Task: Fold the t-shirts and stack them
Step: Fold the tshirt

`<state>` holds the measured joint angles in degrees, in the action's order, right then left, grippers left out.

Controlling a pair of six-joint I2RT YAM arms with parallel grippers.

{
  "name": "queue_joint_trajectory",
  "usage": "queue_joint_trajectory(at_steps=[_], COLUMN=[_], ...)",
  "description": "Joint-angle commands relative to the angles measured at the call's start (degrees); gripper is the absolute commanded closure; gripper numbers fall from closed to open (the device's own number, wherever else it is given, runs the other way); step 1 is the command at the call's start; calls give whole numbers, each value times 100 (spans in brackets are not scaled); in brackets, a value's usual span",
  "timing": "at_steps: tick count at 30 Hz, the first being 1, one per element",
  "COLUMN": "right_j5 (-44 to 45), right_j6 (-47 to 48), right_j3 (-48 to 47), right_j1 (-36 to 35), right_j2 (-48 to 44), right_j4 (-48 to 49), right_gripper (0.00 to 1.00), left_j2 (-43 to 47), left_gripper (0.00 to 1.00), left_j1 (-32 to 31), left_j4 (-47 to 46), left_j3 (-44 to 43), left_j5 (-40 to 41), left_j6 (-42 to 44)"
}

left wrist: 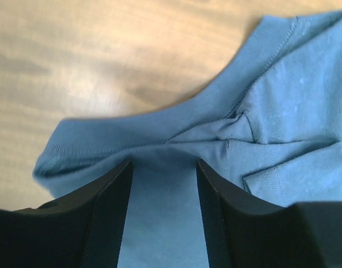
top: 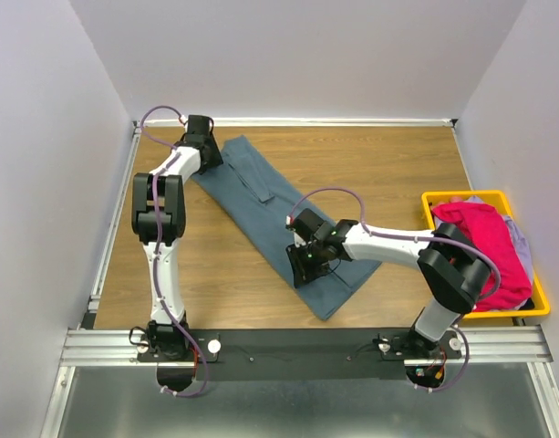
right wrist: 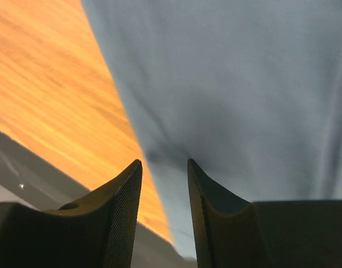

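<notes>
A yellow bin sits at the wooden table's right edge.

no readable text, labels or numbers show in any view.

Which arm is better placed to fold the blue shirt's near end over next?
Right, probably. The right gripper sits over the near edge of the slate blue-grey t-shirt, cloth between its fingers. The left gripper is at the far end.

Blue-grey shirt partly under both arms (pale shirts in bin mostly buried).
</notes>
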<state>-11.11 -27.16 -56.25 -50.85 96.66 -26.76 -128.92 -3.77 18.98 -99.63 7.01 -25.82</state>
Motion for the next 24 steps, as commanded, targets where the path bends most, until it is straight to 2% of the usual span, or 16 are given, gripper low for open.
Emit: queue_joint_trajectory(at_steps=[1,4,5,6,7,8,9,12,18,24], right_j5=[196,346,486,548,601,680,689,628,637,347], right_j6=[43,193,228,307,351,421,448,544,843,949], right_j3=[-527,-834,-879,-905,-949,-949,-941,-879,-713,-379], right_j1=[14,23,31,31,49,84,93,206,295,295], right_j2=[37,-33,-68,-103,-130,-156,-156,-122,-104,-60], right_j4=[-567,-558,-558,-558,-558,-549,-532,-470,-470,-470], right_gripper=[52,50,49,49,48,48,48,46,46,46], left_j2=[321,972,1496,1797,2088,2604,2818,3189,3093,2645], left_gripper=[41,40,40,40,40,40,40,44,49,54], left_j1=[34,43,43,43,43,43,43,-35,-264,-291], left_j4=[-173,-727,-1225,-1517,-1816,-2524,-2853,-3559,-3595,-3340], left_j3=[-154,732,1048,1756,2155,2916,3254,4124,4716,4515], left_j5=[-154,-480,-559,-656,-944,-1121,-1601,-2341,-2195,-1861], left_j6=[297,175,-9,-123,-307,-622,-817,-1309,-1460,-1452])
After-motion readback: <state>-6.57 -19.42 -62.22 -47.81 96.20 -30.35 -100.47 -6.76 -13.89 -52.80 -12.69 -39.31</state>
